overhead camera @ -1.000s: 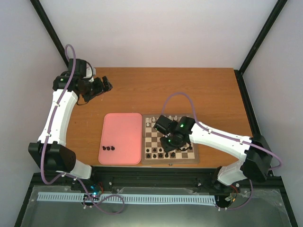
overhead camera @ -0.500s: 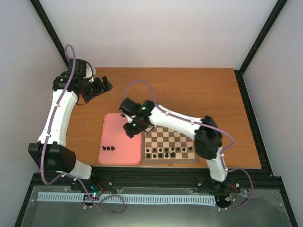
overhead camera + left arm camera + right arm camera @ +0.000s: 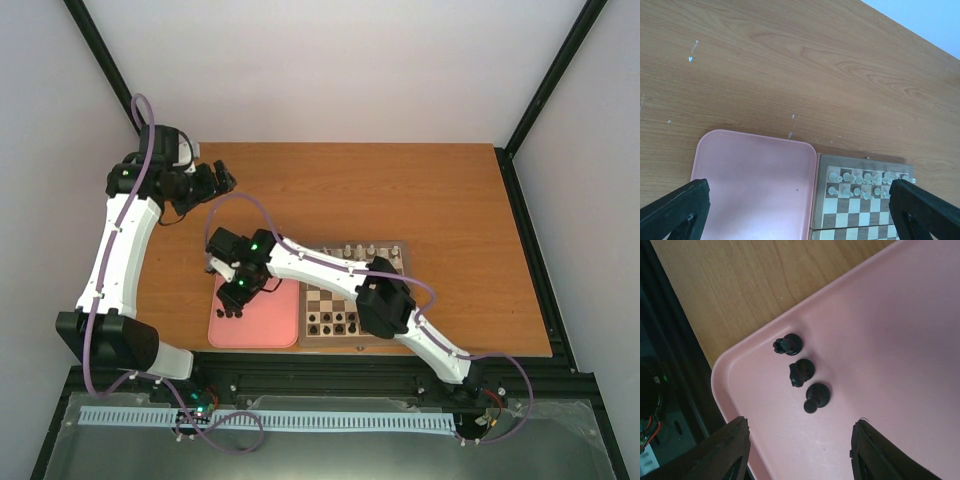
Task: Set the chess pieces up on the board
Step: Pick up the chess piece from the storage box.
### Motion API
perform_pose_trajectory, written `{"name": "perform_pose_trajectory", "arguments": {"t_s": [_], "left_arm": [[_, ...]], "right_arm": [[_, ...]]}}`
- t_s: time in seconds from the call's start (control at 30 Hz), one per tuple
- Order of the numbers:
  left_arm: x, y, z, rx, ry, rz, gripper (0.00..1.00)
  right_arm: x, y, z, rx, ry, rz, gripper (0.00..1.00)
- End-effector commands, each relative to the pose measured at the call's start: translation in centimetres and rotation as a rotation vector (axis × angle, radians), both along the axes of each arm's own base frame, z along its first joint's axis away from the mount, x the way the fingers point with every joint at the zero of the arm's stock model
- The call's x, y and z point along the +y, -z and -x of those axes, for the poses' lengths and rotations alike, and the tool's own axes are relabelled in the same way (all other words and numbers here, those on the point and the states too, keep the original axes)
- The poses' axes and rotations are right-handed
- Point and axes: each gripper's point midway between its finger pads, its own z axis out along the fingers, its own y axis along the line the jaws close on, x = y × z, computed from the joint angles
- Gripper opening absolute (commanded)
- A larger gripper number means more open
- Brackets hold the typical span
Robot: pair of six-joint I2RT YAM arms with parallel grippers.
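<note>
Black chess pieces (image 3: 801,372), three in number, are sitting in a short row near one corner of the pink tray (image 3: 900,330). They are close together but apparently not touching, and are not yet on the chessboard (image 3: 318,300). More black pieces (image 3: 335,322) are standing along the board's near rows, which suggests the setup is well along, with these three left to carry over.

The right gripper (image 3: 799,426) is hovering directly over the trio with its fingers (image 3: 732,447) about halfway apart and nothing between them. This pose is probably lining it up for a descent onto one piece, the nearest lying just ahead of the gap. The tray is lying just beside the board's left edge, which is keeping the carry short. The left gripper (image 3: 799,187) is hanging over the far left of the table (image 3: 420,190), fingers likewise apart and empty, seemingly parked clear of the working arm. White pieces (image 3: 865,182) are occupying the board's two far rows.

Several matters are going unresolved. The right arm (image 3: 320,268) is crossing the board in the overhead view and covering its middle squares, so the count of black pieces already placed cannot be told. The tray pieces are all upright, and two are apparently a knight and a pawn, but the kind of the third is too small to judge. The left wrist view is cutting off the board's near half and the tray's near end, showing none of the three.
</note>
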Motion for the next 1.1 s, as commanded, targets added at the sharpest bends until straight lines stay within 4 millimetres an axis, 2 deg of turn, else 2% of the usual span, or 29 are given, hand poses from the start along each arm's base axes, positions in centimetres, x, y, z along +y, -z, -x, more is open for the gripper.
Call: {"name": "perform_pose_trajectory", "arguments": {"t_s": [0.0, 0.27, 0.57, 0.67, 0.87, 1.07], "left_arm": [[-0.4, -0.8, 0.2, -0.027, 0.020, 0.009, 1.00], [-0.3, -0.6, 0.2, -0.024, 0.017, 0.005, 1.00], [-0.3, -0.5, 0.0, -0.021, 0.015, 0.001, 1.00], [-0.3, -0.4, 0.0, -0.020, 0.016, 0.001, 1.00], [-0.4, -0.3, -0.1, -0.016, 0.020, 0.004, 1.00], [-0.4, -0.2, -0.2, -0.013, 0.020, 0.004, 1.00]], "right_arm": [[-0.1, 1.8, 0.8, 0.029, -0.040, 0.042, 0.56], [-0.1, 3.5, 1.1, 0.054, -0.052, 0.065, 0.54], [0.4, 4.2, 0.8, 0.053, -0.058, 0.069, 0.48], [0.5, 4.4, 0.8, 0.053, -0.059, 0.070, 0.45], [0.5, 4.7, 0.8, 0.058, -0.062, 0.079, 0.31], [0.4, 4.9, 0.8, 0.063, -0.067, 0.080, 0.26]]}}
